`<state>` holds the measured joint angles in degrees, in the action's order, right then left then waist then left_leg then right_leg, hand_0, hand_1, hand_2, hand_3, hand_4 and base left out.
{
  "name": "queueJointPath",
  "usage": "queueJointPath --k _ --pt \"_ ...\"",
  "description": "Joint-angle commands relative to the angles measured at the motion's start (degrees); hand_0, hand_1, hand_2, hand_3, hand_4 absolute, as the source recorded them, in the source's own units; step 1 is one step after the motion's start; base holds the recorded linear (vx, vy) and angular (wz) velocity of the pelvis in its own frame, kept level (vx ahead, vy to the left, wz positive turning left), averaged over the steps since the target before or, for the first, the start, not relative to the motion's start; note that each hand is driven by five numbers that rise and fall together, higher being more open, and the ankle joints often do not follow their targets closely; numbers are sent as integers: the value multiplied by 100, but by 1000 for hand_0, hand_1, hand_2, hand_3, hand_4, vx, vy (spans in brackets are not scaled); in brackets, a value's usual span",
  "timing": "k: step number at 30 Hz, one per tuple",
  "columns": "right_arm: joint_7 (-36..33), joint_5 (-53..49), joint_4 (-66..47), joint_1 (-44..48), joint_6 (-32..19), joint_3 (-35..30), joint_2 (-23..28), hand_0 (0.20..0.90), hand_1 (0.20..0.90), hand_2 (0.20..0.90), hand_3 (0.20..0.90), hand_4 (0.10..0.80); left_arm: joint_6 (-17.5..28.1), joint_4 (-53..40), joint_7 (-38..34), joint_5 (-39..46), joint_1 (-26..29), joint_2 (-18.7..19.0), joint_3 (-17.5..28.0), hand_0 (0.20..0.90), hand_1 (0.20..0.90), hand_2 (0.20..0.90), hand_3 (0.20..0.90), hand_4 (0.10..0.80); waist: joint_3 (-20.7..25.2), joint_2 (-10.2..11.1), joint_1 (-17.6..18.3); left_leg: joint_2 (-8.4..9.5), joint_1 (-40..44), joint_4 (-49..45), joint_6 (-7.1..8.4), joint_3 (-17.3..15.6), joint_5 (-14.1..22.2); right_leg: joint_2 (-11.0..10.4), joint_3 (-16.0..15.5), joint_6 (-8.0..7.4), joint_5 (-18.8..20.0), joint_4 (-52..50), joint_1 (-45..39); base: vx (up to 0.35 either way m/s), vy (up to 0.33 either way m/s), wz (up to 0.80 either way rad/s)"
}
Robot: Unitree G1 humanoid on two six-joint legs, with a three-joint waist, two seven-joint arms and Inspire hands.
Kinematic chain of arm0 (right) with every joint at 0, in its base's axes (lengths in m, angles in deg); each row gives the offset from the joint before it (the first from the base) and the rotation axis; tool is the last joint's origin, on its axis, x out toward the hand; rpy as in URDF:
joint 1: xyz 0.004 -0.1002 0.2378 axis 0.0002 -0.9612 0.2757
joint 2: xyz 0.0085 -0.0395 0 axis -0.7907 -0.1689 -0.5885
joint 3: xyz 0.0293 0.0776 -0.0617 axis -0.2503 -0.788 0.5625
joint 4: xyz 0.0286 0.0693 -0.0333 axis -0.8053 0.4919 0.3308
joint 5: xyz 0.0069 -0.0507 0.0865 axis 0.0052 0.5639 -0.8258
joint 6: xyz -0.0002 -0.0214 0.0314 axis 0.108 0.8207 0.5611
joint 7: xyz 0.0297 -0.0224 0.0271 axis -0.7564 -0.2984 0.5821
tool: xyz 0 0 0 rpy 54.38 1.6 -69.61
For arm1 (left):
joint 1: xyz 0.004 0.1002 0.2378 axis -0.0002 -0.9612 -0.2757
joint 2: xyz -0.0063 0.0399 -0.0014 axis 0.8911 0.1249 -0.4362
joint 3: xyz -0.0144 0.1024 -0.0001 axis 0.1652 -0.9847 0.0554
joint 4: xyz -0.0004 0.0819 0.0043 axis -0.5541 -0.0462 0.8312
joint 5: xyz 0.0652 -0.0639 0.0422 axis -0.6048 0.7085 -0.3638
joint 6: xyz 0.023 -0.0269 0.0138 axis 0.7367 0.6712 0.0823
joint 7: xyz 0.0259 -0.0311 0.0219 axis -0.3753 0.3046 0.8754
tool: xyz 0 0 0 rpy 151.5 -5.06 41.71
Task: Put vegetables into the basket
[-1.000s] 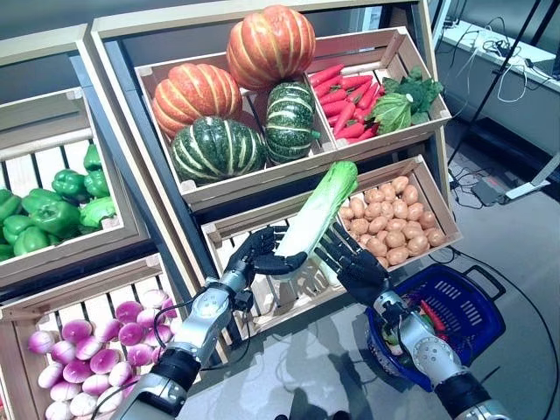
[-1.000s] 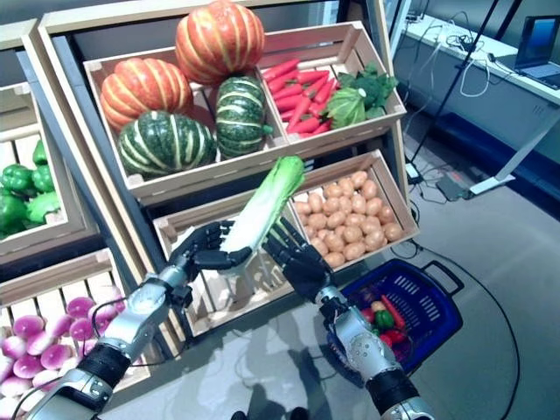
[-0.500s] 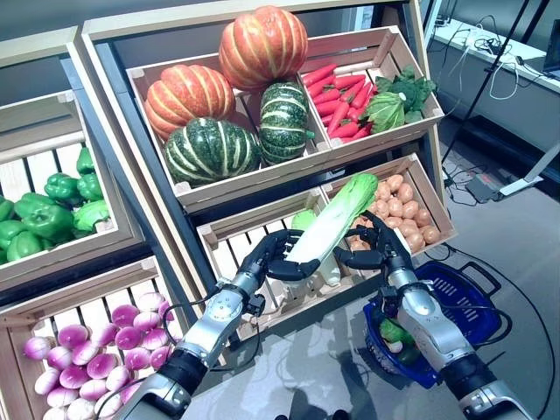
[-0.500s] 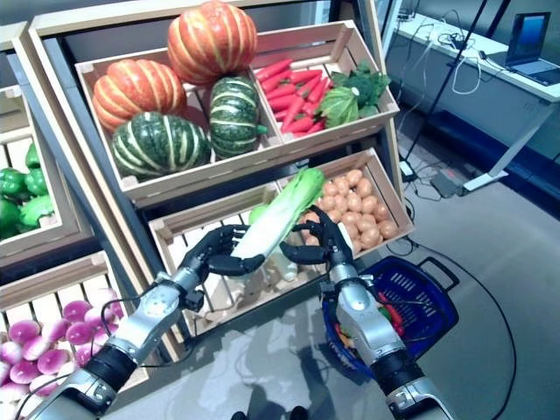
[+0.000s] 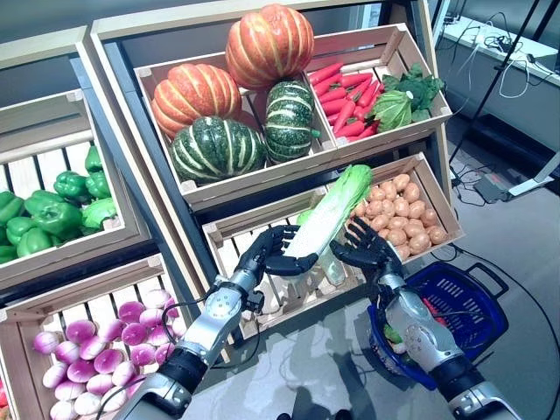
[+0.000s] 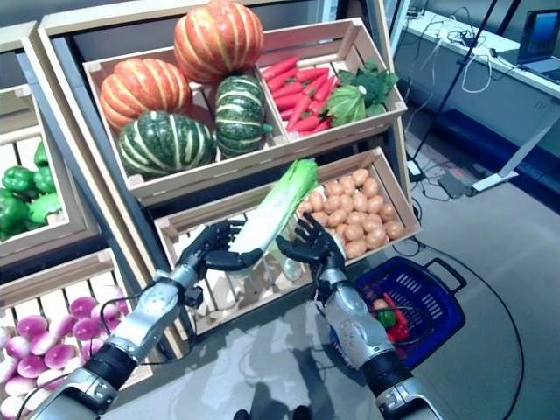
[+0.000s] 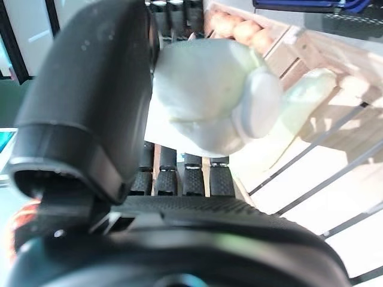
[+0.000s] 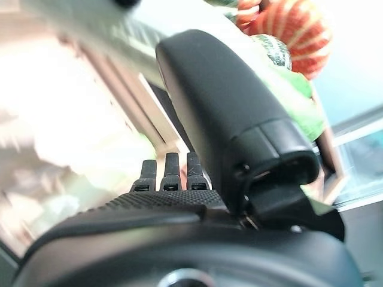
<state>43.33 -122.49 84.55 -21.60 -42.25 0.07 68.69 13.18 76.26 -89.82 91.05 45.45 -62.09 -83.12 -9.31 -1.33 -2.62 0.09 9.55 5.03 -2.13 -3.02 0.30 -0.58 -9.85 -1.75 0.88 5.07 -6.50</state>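
Observation:
A long napa cabbage, white at the base and green at the top, is held slantwise in front of the middle crate. My left hand is shut on its white base, thumb on one side and fingers on the other. Just to the right, my right hand is open with its fingers spread beside the cabbage's lower half. The blue basket stands on the floor at the lower right, below my right arm. It holds a few red and green vegetables.
The wooden stand holds crates of pumpkins, carrots, leafy greens, potatoes, green peppers and purple-white bulbs. More pale cabbage lies in the middle crate. Grey floor lies to the right.
My right hand has come out from under the cabbage and now stands open beside it. The left hand keeps its hold, and the cabbage has tilted slightly to the right.

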Motion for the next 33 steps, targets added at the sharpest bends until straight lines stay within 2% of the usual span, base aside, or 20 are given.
queueJointPath --k 1,7,16,21,25,29,31,33 --pt "1862 -1903 -438 1583 -535 -487 -916 900 900 900 900 800 466 82 826 -200 629 -401 -922 300 300 300 300 400 348 109 -33 291 -187 -3 -94 333 244 -74 -178 269 -330 -67 -286 -5 5 5" --pt "3228 -3018 -218 1822 -67 -695 -814 900 900 900 900 800 470 151 964 -120 623 -337 -1065 300 300 300 300 400 416 146 -106 301 -164 -3 -90 385 267 -76 -228 245 -353 -82 -308 -8 -1 5" --pt "4226 -3098 -197 2257 150 -798 -367 900 900 900 900 800 393 191 1096 -56 640 -242 -1148 300 300 300 300 400 456 177 -114 314 -150 -3 -87 416 288 -72 -209 238 -365 -85 -315 -3 -1 2" --pt "4730 -3094 -336 2409 77 -888 -176 900 900 900 900 800 425 335 1186 -60 543 -232 -1128 300 300 300 300 400 502 196 -127 326 -124 -3 -98 437 315 -65 -198 240 -377 -61 -355 0 0 0" --pt "4589 -2914 -399 2525 161 -1013 78 900 900 900 900 800 465 442 1170 -50 459 -199 -1076 300 300 300 300 400 549 225 -124 327 -100 -3 -103 426 333 -62 -175 235 -376 -44 -385 0 0 0" --pt "3727 -1663 -132 2407 256 -1021 631 900 900 900 900 800 527 525 1138 -21 418 -100 -904 300 300 300 300 400 574 291 -69 310 -97 -3 -90 370 333 -66 -150 219 -365 -66 -366 0 0 0" --pt "3468 -1039 59 2204 250 -949 973 900 900 900 900 800 609 516 1031 -2 385 -29 -818 300 300 300 300 400 563 313 5 289 -111 -3 -87 310 316 -60 -115 214 -348 -96 -324 -16 5 -1" --pt "3496 -866 61 1933 224 -940 1115 900 900 900 900 800 634 452 929 -3 357 22 -734 300 300 300 300 400 543 327 70 272 -119 -3 -91 254 315 -54 -79 210 -328 -96 -303 -31 7 -4"
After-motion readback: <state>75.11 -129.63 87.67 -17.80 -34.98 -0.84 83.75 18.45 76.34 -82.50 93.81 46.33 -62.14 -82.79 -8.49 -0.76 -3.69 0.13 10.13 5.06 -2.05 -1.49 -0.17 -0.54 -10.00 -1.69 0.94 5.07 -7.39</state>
